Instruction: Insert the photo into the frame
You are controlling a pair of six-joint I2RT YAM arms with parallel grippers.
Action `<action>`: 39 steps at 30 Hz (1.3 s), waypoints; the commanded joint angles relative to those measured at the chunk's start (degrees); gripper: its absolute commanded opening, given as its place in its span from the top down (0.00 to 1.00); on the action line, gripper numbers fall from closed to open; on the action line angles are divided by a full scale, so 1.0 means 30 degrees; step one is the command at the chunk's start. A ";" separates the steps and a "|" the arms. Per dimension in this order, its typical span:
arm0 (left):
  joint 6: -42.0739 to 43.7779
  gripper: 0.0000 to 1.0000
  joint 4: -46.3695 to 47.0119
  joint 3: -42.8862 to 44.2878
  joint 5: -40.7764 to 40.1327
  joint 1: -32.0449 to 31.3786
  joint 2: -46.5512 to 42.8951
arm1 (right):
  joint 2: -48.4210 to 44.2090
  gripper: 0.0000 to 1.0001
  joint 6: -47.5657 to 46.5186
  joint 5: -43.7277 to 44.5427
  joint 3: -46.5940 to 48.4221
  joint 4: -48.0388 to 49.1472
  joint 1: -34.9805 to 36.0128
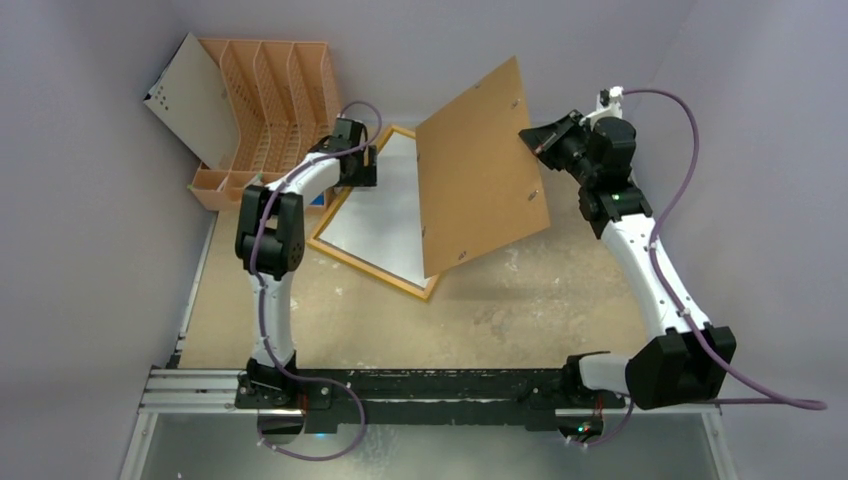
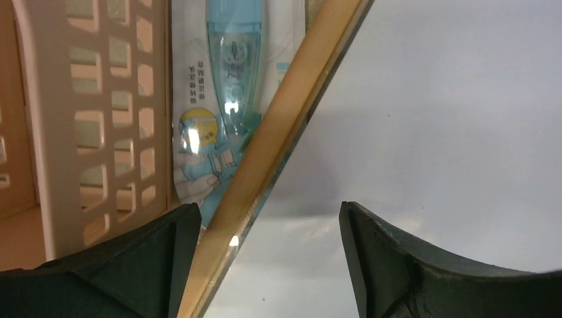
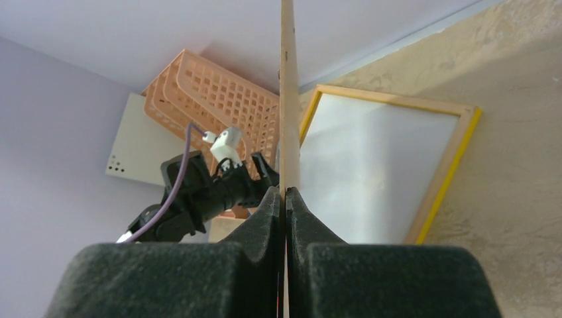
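Note:
The frame point(image 1: 370, 268) lies flat on the table, its wood-coloured back edge up and its yellow rim point(image 3: 450, 165) showing at the side. A plain white sheet point(image 1: 385, 215) fills its opening; it looks like the photo lying back side up, and no printed side shows. My left gripper point(image 1: 365, 165) is open at the frame's far left edge, and its fingers straddle the wooden rim point(image 2: 278, 132). My right gripper point(image 3: 285, 192) is shut on the edge of the brown backing board point(image 1: 480, 165). The board hangs tilted in the air over the frame's right part.
An orange slotted file rack point(image 1: 270, 110) stands at the back left, close beside my left gripper. A white dotted panel point(image 1: 190, 100) leans on it. A blue packaged item point(image 2: 228, 79) lies between the rack point(image 2: 99, 119) and the frame. Lilac walls close the back and sides.

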 commanded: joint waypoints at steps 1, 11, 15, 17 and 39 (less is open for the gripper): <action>0.1085 0.20 0.0598 0.1221 -0.1324 0.0067 0.0666 | -0.0867 1.00 0.1486 -0.1145 0.0126 0.3354 -0.0148; -0.0456 0.45 -0.0450 0.0147 0.3246 0.0126 0.0353 | -0.0842 1.00 0.1334 -0.0523 -0.0380 0.3215 -0.0217; -0.1540 0.50 0.0426 -0.1416 0.4836 0.0126 -0.1029 | -0.0504 1.00 0.1019 -0.0402 -0.0268 0.2998 -0.0308; -0.2044 0.50 0.0535 -0.1859 0.5685 0.0121 -0.1483 | -0.0335 1.00 0.0952 -0.0286 -0.0301 0.2757 -0.0432; -0.4800 0.40 0.4211 -0.8497 1.0613 0.0124 -0.5719 | 0.1031 1.00 0.4413 -0.3005 -0.5876 0.7826 -0.1183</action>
